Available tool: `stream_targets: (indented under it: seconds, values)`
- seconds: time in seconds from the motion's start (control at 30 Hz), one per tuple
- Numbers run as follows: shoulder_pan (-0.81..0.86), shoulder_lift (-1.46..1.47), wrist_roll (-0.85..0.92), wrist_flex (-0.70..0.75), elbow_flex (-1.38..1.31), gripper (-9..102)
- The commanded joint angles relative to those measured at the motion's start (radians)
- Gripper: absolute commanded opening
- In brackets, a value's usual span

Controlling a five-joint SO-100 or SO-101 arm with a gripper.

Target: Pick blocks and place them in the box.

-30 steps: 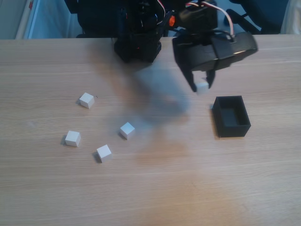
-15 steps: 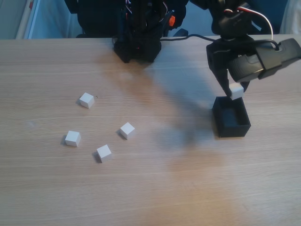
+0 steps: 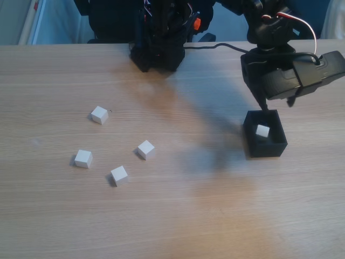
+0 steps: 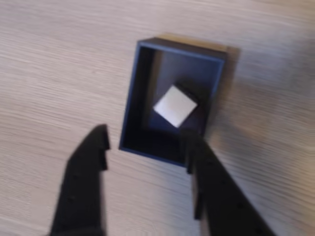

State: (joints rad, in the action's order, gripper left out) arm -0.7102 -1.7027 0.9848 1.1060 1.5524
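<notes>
Gripper (image 4: 145, 147) hangs above the black box (image 3: 278, 144) with jaws partly open and nothing between them. We see one cream block (image 4: 174, 106) lying inside the box, while four more blocks (image 3: 145, 149) sit scattered on the worktop (image 3: 215, 216), well apart from it.

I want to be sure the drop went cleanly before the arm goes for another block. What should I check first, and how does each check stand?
1. Block inside the box: ok.
2. Gripper open, nothing between its fingers: ok.
3. Box upright on the table: ok.
4. Four blocks waiting on the table: ok.
5. Those blocks apart from each other: ok.
6. Block lying flat in the box: ok.
</notes>
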Motion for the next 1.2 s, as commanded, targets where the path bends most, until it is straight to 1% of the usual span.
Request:
stream_targets:
  seconds: [0.0, 0.1, 0.2, 0.4, 0.57, 0.8, 0.97, 1.17]
  values:
    - [0.048, -0.067, 0.020, 0.051, -0.014, 8]
    - [0.127, -0.173, 0.038, 0.098, 0.100, 8]
    - [0.238, -0.316, 0.084, 0.095, 0.279, 8]
    - [0.488, -0.561, 0.189, 0.035, 0.607, 12]
    - [0.653, -0.710, 0.350, -0.060, 0.827, 14]
    - [0.759, -0.802, 0.568, -0.230, 1.015, 15]
    - [0.776, -0.764, 0.611, -0.430, 1.072, 15]
    - [0.801, -0.653, 0.658, -0.560, 1.054, 15]
